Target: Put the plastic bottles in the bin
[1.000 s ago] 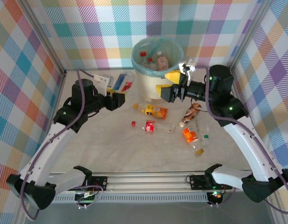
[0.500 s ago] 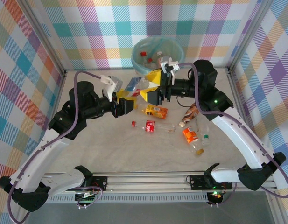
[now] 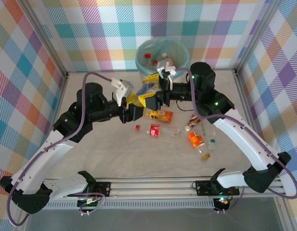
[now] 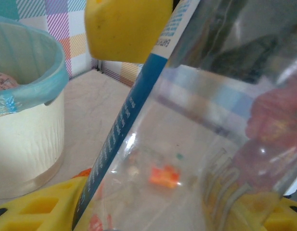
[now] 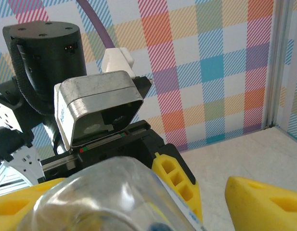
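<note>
1. Clear, thin-walled bottle with a blue label strip — up off the table, just in front of the bin, slanted; smooth and glossy in the left wrist view, a rounded dome end in the right wrist view.
2. Clamped by the left gripper: yellow plastic fingers with cut-out cells, closed in against either side of the transparent wall.
3. Flanked from the opposite side by the right gripper — jaws spread wide, blocky yellow fingers standing off from the dome on one side at least, gripping nothing.
4. Behind the dome in the right wrist view: rounded silver-grey camera housing on the left wrist, black cylindrical joint above it.
5. Bin: round, tapered, cream-white, faintly wrinkled wall, light teal film liner folded over the rim; inside, bottles with red caps.
6. Lying loose on the pale, matte table, near the bin: squat orange-labelled bottle, slim clear bottle with red label and red cap, brown bottle partly under the right arm, second orange-labelled bottle further right.
7. All around, plaid cloth walls in pastel checks.
</note>
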Action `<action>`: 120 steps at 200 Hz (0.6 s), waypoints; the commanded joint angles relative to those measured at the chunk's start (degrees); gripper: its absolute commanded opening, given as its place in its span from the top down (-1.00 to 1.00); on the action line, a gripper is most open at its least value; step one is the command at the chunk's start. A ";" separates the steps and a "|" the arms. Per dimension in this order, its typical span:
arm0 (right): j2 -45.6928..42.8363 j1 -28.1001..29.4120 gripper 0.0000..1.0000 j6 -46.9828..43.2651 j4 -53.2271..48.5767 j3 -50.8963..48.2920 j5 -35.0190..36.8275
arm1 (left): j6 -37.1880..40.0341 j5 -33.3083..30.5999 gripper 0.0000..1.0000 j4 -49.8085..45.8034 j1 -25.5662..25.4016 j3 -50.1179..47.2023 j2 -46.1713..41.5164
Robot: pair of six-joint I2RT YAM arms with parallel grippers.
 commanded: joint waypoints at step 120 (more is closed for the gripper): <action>2.91 0.35 -0.21 -7.07 -10.97 13.48 16.02 | 2.79 -6.38 -0.83 0.73 -1.12 -0.05 -6.75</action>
